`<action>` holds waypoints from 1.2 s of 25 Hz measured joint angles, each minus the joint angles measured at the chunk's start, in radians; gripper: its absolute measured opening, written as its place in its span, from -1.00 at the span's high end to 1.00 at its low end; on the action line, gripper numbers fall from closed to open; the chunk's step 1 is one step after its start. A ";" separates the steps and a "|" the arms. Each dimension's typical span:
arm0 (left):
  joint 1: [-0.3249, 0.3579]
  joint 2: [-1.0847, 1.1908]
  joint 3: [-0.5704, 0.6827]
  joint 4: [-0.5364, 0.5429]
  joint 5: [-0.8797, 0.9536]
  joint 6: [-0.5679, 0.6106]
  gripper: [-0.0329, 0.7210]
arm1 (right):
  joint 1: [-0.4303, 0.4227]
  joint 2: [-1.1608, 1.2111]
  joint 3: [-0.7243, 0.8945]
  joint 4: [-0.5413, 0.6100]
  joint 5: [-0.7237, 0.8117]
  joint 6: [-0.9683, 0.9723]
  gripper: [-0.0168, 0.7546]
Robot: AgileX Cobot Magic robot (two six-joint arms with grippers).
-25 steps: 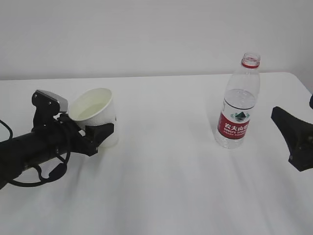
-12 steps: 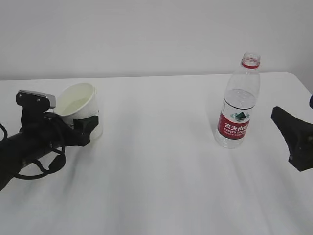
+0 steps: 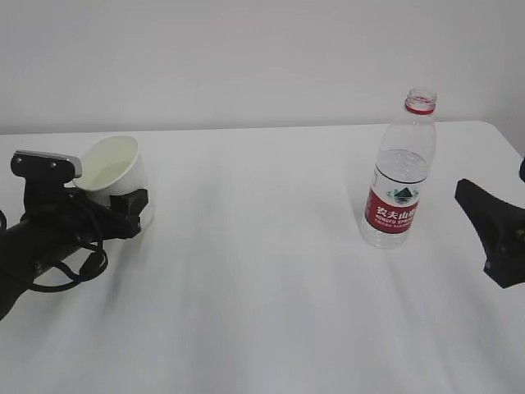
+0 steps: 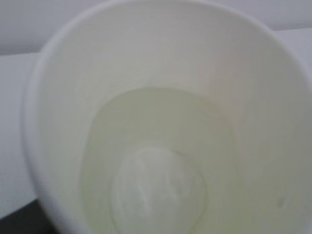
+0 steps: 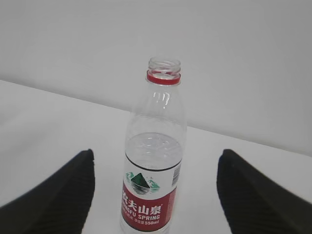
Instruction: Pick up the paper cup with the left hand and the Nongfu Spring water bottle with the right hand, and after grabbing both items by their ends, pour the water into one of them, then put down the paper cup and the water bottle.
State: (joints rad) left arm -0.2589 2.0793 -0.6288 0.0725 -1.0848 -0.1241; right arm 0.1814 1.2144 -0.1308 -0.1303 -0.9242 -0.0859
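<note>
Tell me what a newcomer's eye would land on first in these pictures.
The Nongfu Spring water bottle, uncapped and upright at the table's right, its red label vivid against the white table. Then the paper cup, tilted in the left hand at far left. The right hand waits open, apart from the bottle.

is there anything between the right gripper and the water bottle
Nothing visible. The right gripper stands open with the Nongfu Spring water bottle upright straight ahead between its fingers' line, only bare white table between them.
</note>
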 joint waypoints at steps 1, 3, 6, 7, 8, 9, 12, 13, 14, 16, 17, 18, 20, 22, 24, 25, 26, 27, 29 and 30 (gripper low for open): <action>0.000 0.000 0.000 -0.005 0.015 0.000 -0.42 | 0.000 0.000 0.000 0.000 0.000 -0.002 -0.58; 0.000 0.000 0.001 -0.016 0.043 0.002 -0.42 | 0.000 0.000 0.000 0.000 0.000 -0.006 -0.58; 0.000 0.000 0.001 -0.018 0.048 0.002 -0.42 | 0.000 0.000 0.000 0.000 0.000 -0.008 -0.58; 0.000 0.000 0.001 -0.018 0.050 0.002 -0.42 | 0.000 0.000 0.000 0.000 0.000 -0.008 -0.58; 0.000 0.000 0.001 -0.018 0.052 0.002 -0.42 | 0.000 0.000 0.000 0.000 0.000 -0.008 -0.58; 0.000 0.000 0.001 -0.018 0.052 0.002 -0.42 | 0.000 0.000 0.000 0.000 0.000 -0.008 -0.58; 0.000 0.000 0.001 -0.018 0.057 0.002 -0.42 | 0.000 0.000 0.000 0.000 0.000 -0.008 -0.58; 0.000 0.000 0.001 -0.018 0.059 0.002 -0.42 | 0.000 0.000 0.000 0.000 0.000 -0.008 -0.58; 0.000 0.000 0.001 -0.018 0.063 0.002 -0.42 | 0.000 0.000 0.000 0.000 0.000 -0.008 -0.58; 0.000 0.000 -0.001 -0.017 0.064 0.002 -0.42 | 0.000 0.000 0.000 0.000 0.000 -0.008 -0.58; 0.000 0.000 -0.001 -0.014 0.066 0.002 -0.42 | 0.000 0.000 0.000 0.000 0.000 -0.008 -0.58; 0.000 0.000 -0.001 -0.013 0.066 0.002 -0.42 | 0.000 0.000 0.000 0.000 0.000 -0.008 -0.58; 0.000 0.000 -0.001 -0.012 0.066 0.002 -0.42 | 0.000 0.000 0.000 0.000 0.000 -0.008 -0.58; 0.000 0.000 -0.001 -0.012 0.066 0.003 -0.42 | 0.000 0.000 0.000 0.000 0.000 -0.008 -0.58; 0.000 0.000 -0.001 -0.012 0.066 0.003 -0.42 | 0.000 0.000 0.000 0.000 0.000 -0.008 -0.58; 0.000 0.000 -0.001 -0.010 0.066 0.003 -0.42 | 0.000 0.000 0.000 0.000 0.000 -0.008 -0.58; 0.000 0.000 -0.001 -0.010 0.064 0.003 -0.42 | 0.000 0.000 0.000 0.000 0.000 -0.008 -0.58; 0.000 0.000 -0.001 -0.008 0.064 0.004 -0.43 | 0.000 0.000 0.000 0.000 0.000 -0.008 -0.58; 0.000 0.000 -0.001 -0.008 0.064 0.004 -0.49 | 0.000 0.000 0.000 0.000 0.000 -0.008 -0.58; 0.000 0.000 -0.001 -0.006 0.064 0.004 -0.54 | 0.000 0.000 0.000 0.000 0.000 -0.008 -0.58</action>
State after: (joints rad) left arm -0.2589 2.0793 -0.6294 0.0662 -1.0210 -0.1199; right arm 0.1814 1.2144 -0.1308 -0.1303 -0.9242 -0.0941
